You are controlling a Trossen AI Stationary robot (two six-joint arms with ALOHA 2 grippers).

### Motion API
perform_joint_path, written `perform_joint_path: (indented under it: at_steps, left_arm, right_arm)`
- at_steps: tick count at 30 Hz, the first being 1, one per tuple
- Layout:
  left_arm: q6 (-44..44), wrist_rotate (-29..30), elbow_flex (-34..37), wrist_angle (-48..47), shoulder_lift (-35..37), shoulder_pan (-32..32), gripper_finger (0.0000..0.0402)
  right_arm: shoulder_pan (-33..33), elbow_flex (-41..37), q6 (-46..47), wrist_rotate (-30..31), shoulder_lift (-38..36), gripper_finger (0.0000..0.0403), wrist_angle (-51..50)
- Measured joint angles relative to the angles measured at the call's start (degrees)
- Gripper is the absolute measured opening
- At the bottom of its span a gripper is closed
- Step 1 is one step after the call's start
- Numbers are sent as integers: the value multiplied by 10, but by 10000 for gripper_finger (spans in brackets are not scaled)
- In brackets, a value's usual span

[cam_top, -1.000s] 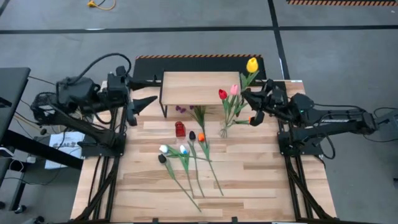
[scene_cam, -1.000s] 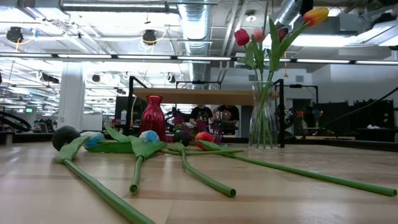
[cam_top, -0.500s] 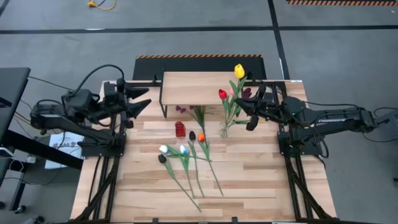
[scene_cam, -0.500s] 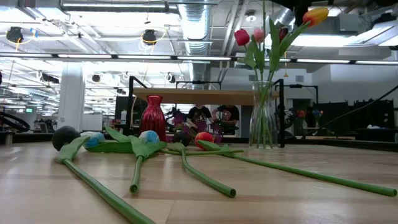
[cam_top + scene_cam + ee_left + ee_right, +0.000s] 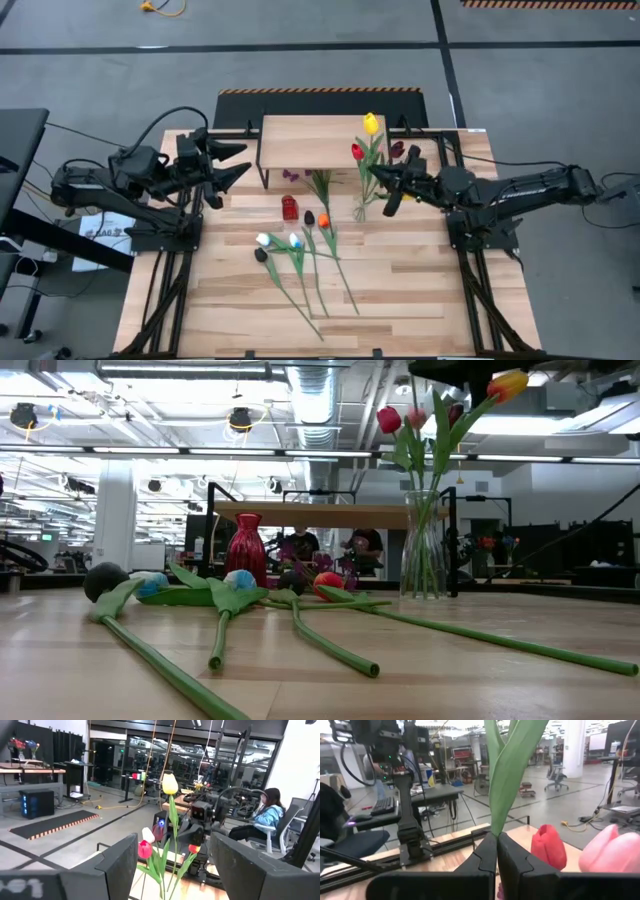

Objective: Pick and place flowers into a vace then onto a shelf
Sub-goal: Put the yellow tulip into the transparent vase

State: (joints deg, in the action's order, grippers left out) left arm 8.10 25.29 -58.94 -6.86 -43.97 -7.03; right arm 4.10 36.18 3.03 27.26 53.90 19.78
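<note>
The right gripper [image 5: 384, 190] pinched the yellow tulip [image 5: 370, 124] by its green stem, upright above the clear vase [image 5: 424, 546] with red and pink heads, beside the shelf [image 5: 310, 142]. The left gripper [image 5: 237, 166] hung wide, empty.

Two people [image 5: 340, 547] are sitting beyond the table's far edge, while another person in a blue jacket [image 5: 265, 815] is sitting at a desk farther off.

2 dark arms, matte black links, black cables looped along each. Left gripper [image 5: 236, 163]: 2 broad flat black fingers [image 5: 117, 862]. Right gripper [image 5: 385, 181]: black fingers [image 5: 482, 860], stepped notch near tips.
</note>
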Motion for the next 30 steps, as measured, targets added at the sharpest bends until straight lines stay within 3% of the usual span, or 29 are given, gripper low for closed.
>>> perform_joint_path:
  at_steps: [22, 30]
  left_arm:
    - [0, -10, 0, -16, 1, 0, 236]
    - [1, -10, 0, -16, 1, 0, 236]
  right_arm:
    - [0, 0, 5, 12, 22, 0, -7]
    - [-21, 0, 15, -47, -34, 0, -60]
